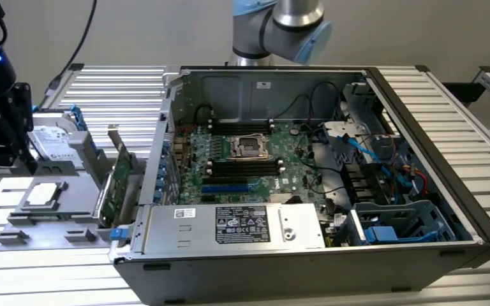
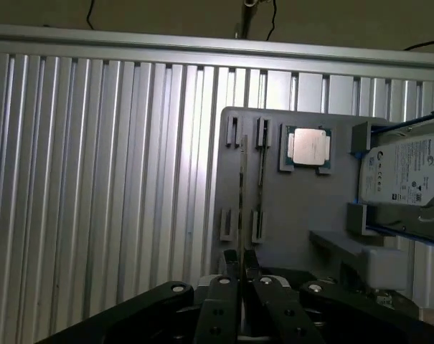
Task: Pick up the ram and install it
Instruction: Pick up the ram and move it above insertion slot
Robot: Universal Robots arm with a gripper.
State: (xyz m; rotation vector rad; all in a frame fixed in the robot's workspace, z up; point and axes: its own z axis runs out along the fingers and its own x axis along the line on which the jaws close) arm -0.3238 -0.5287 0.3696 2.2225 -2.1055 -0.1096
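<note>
The fingers [image 2: 239, 269] pinch the ram [image 2: 242, 201] by its edge. A shallow grip risks it tilting or slipping in the tray [image 2: 303, 215] slots

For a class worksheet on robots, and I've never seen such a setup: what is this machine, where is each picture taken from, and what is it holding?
The machine is a robot arm with a claw.

The exterior view is from a camera off the arm. It shows an open computer case on a ribbed metal table.

The wrist view is from a camera on the arm's wrist, looking past the claw. It shows a grey tray holding a hard drive and a processor chip.

The claw looks closed on a thin strip seen edge-on, apparently the memory stick.
</note>
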